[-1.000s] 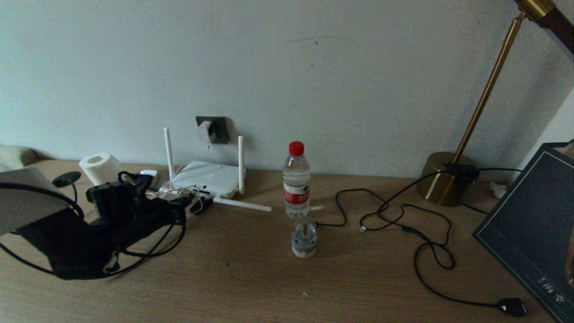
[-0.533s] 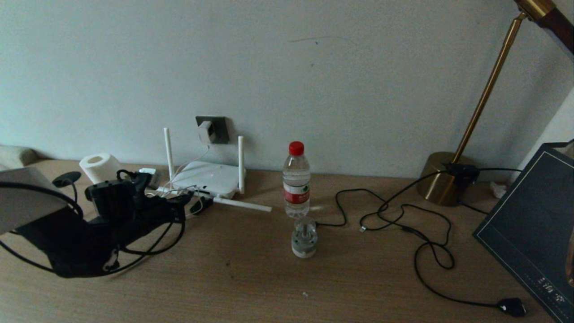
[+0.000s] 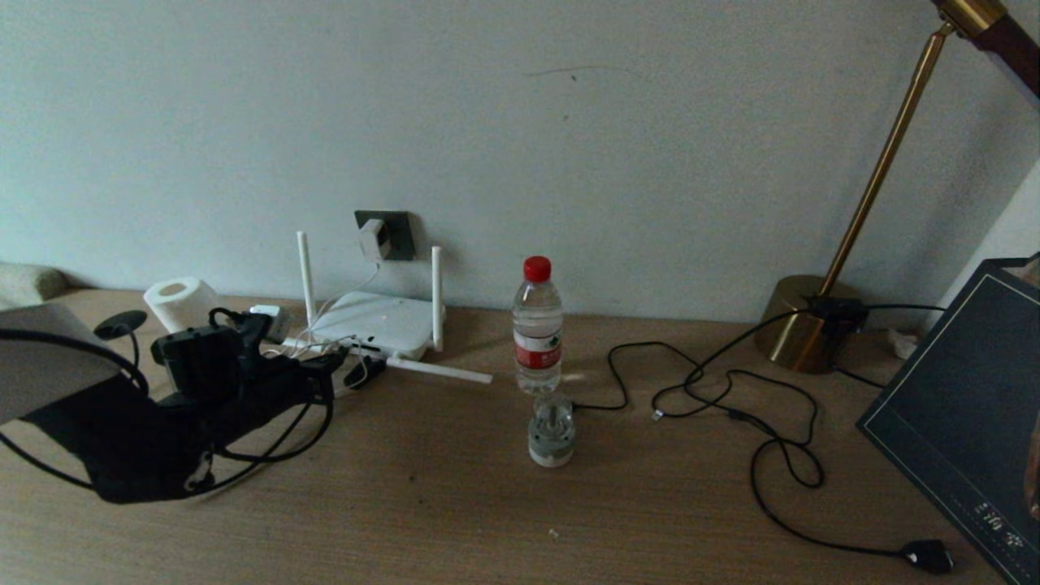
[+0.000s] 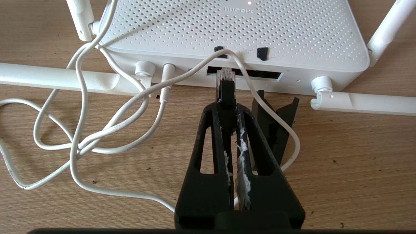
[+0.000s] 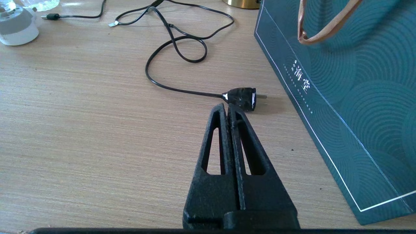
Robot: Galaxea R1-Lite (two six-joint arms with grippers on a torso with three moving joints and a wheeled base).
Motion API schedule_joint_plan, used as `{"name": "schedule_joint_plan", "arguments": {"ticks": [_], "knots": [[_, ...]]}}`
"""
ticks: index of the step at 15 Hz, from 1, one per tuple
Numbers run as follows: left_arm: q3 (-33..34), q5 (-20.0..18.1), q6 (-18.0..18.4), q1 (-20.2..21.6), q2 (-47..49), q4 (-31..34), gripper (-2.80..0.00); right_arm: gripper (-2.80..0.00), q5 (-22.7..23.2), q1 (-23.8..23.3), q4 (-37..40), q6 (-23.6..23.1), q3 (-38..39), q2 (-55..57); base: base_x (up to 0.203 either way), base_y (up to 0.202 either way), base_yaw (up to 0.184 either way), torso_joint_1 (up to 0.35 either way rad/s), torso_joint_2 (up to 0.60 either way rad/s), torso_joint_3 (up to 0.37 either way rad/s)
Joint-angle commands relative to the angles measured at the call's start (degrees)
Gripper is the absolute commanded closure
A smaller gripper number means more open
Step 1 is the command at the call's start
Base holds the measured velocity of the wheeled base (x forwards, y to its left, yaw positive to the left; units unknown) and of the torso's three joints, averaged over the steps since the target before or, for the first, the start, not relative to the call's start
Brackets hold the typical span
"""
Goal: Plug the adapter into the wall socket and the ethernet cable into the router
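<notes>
Right now your left gripper (image 4: 227, 109) is pinched tight on the ethernet cable (image 4: 226, 92) just behind its clear-tipped plug, and that plug's tip sits at the mouth of the dark row of ports on the router (image 4: 234, 29); you cannot tell from either view whether it is fully seated. In the head view the left gripper (image 3: 325, 367) sits low over the wooden desk (image 3: 455, 512), directly in front of the router (image 3: 374, 321). Above the router, the adapter (image 3: 374, 238) is already in the wall socket (image 3: 392, 234), and its thin white cord (image 4: 81, 107) hangs down and loops on the desk before the router, one strand crossing the port row beside your gripper. A small black clip (image 4: 274, 120) stands just beside the left gripper's fingers. Your right gripper (image 5: 230, 109) hangs with its jaws pressed together and nothing in them, well away from the router, near the lamp cord's black plug (image 5: 242, 97) and a dark teal gift bag (image 5: 351, 97).
</notes>
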Motion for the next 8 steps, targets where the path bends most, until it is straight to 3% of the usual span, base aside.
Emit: {"name": "schedule_joint_plan", "arguments": {"ticks": [1,8], "knots": [[0.02,-0.13,0.03,0.01,0.1,-0.38,0.0,0.0,0.03,0.02,0.07,-0.03,0.01,0.09,0.0,0.0,0.0,0.0,0.0,0.0],[-0.01,-0.13,0.03,-0.01,0.22,-0.38,0.0,0.0,0.03,0.02,0.07,-0.03,0.01,0.09,0.0,0.0,0.0,0.0,0.0,0.0]]}}
